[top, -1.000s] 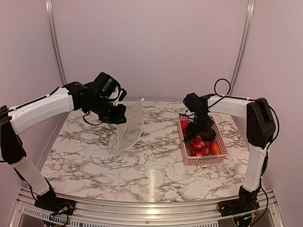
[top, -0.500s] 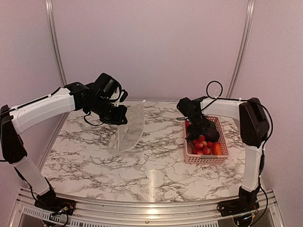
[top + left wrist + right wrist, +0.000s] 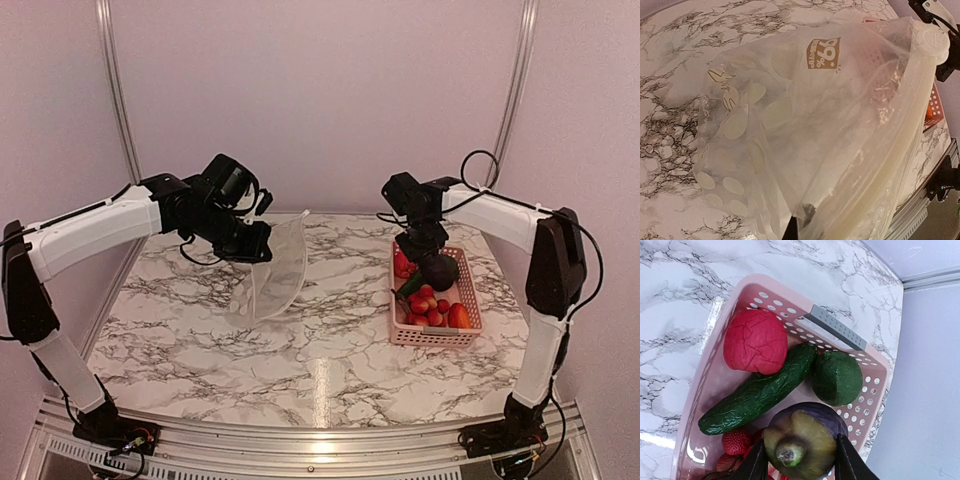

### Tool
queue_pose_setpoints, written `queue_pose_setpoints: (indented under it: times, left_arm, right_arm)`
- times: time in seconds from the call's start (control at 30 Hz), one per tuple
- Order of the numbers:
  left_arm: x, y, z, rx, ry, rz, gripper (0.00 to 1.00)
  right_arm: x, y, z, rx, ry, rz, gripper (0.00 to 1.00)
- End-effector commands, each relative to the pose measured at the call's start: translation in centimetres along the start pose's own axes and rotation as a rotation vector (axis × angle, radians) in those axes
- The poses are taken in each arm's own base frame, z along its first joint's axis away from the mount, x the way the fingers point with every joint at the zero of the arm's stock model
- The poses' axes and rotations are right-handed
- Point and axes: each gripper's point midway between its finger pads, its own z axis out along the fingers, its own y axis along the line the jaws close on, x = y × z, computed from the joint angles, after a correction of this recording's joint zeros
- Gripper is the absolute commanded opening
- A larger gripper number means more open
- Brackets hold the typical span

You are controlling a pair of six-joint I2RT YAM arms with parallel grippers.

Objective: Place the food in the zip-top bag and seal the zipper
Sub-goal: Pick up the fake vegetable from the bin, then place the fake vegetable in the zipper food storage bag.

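Observation:
My left gripper is shut on the zip-top bag, holding it up over the table's left half. In the left wrist view the dotted bag fills the frame, its zipper runs down the right, and only a dark fingertip shows. My right gripper is shut on the purple eggplant, stem end facing the camera, just above the pink basket. Still in the basket lie a red tomato, a cucumber, a green pepper and strawberries.
The pink basket sits at the table's right side, near the right wall, with an orange mango at its near end. A grey handle spans the basket's far rim. Metal frame posts stand at the back corners.
My right gripper closed on the eggplant and rose with it out of the basket; the basket shifted slightly. The left arm and bag stayed put.

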Motion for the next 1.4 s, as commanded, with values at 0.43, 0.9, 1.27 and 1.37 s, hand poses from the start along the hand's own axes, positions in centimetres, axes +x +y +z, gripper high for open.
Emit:
queue_pose_setpoints:
  times: [0.43, 0.9, 1.27, 1.37]
  left_arm:
    - [-2.7, -2.7, 1.0, 0.122, -0.047, -0.094, 0.0]
    - [-4.7, -3.9, 1.8, 0.207, -0.072, -0.229, 0.0]
    - [-6.7, -4.1, 0.3, 0.263, -0.127, -0.316, 0.0]
    - [-7.3, -4.2, -0.6, 0.276, -0.158, -0.319, 0.0]
  right_arm:
    - [-9.5, 4.0, -22.4, -0.632, -0.568, 0.132, 0.3]
    - [-12.0, 6.1, -36.0, -1.19, -0.844, 0.241, 0.31]
    - [-11.5, 8.2, -35.2, -1.208, -0.809, 0.204, 0.3]
    - [-11.1, 8.3, -34.1, -1.176, -0.788, 0.212, 0.3]
